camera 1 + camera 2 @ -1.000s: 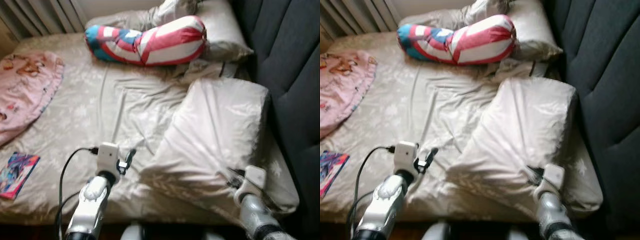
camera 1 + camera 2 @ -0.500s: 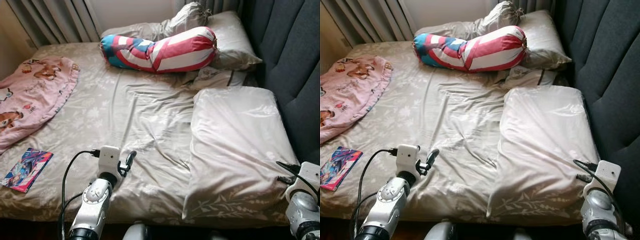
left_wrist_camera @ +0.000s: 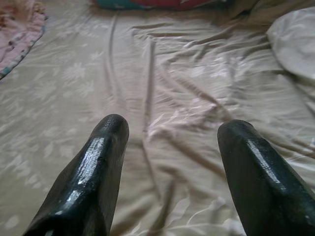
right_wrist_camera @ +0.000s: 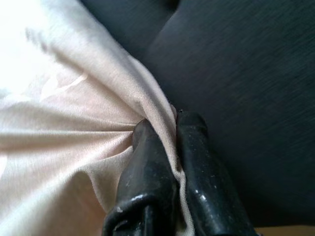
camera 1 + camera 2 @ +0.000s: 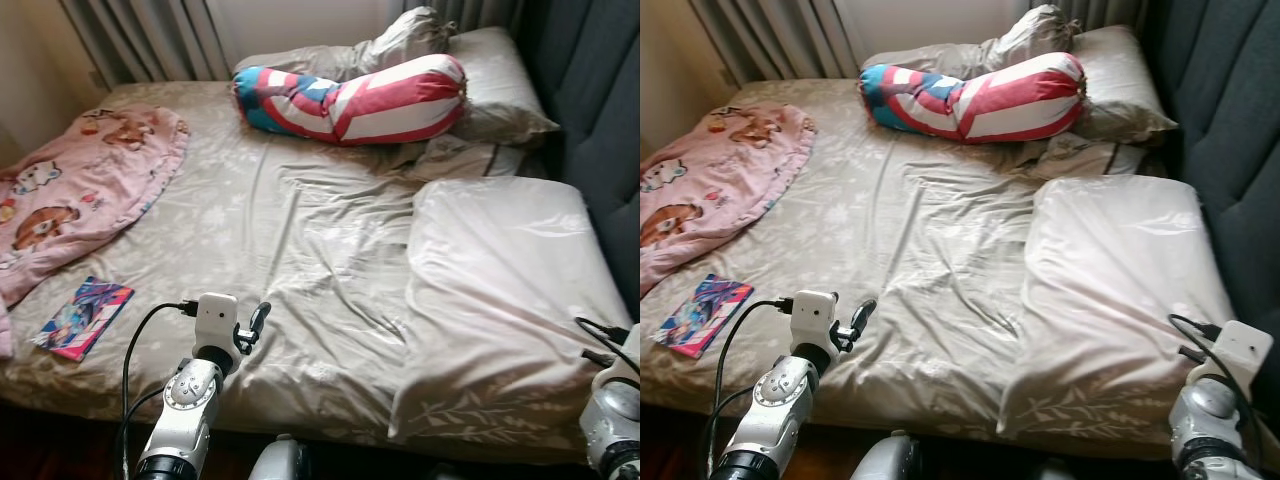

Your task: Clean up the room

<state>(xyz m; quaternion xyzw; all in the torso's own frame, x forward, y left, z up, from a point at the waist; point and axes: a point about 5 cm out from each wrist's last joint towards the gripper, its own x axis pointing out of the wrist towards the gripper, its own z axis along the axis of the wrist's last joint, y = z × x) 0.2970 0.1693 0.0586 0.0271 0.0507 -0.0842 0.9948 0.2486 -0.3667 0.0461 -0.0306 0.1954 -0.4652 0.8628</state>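
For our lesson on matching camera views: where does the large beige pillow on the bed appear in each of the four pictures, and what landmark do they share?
Left eye view: large beige pillow, lower right, beside the dark headboard.
Right eye view: lower right too.
Left wrist view: its pale edge, beyond the open fingers.
Right wrist view: its cover, pinched in the right gripper.
Shared landmark: striped bolster pillow, in both eye views and the left wrist view.

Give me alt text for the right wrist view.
The right gripper is shut on a pinched fold of the beige pillowcase, cloth squeezed between its two black fingers. Dark grey upholstered headboard sits right behind it.
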